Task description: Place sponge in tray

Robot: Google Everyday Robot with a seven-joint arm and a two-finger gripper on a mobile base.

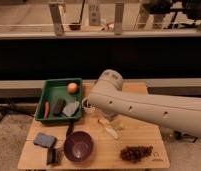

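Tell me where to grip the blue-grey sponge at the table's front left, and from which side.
Probably from straight above, pinching across its narrower width: the sponge lies flat and low, its top bare. The hand is hidden behind the arm over the table's middle.
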